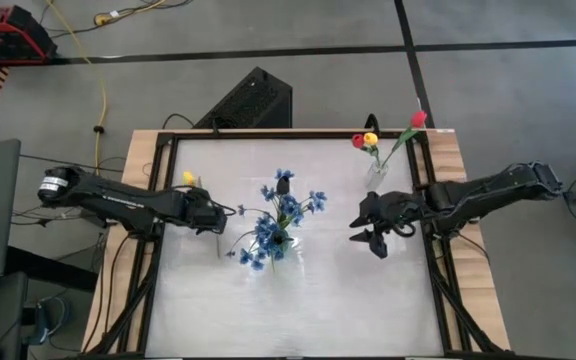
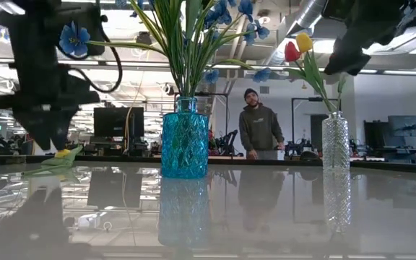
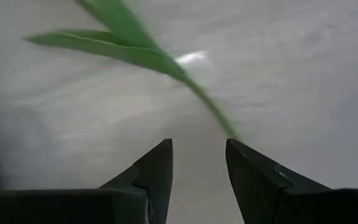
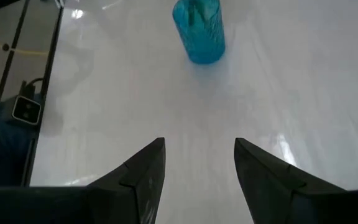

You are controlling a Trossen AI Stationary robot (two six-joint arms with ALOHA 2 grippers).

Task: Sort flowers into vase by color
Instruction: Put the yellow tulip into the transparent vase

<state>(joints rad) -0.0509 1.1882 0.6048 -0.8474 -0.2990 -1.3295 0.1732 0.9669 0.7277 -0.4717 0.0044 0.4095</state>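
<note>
A yellow tulip [image 1: 189, 178] lies flat on the table at the left, with its green stem and leaves [image 3: 135, 50] running under my left arm. My left gripper [image 3: 199, 146] hovers open over the stem's lower end, pointing steeply down. I cannot tell whether it touches the stem. A blue vase [image 1: 276, 240] full of blue flowers [image 1: 286, 205] stands mid-table. A clear vase [image 2: 336, 144] at the far right holds red and yellow tulips [image 2: 298, 49]. My right gripper [image 1: 360, 230] hangs open above the table, between the two vases.
Bare white tabletop [image 4: 241, 93] lies between my right gripper and the blue vase [image 4: 199, 31]. A dark frame [image 1: 433, 250] borders the table. A person [image 2: 260, 126] stands beyond the far edge. A black box [image 1: 248, 100] sits behind the table.
</note>
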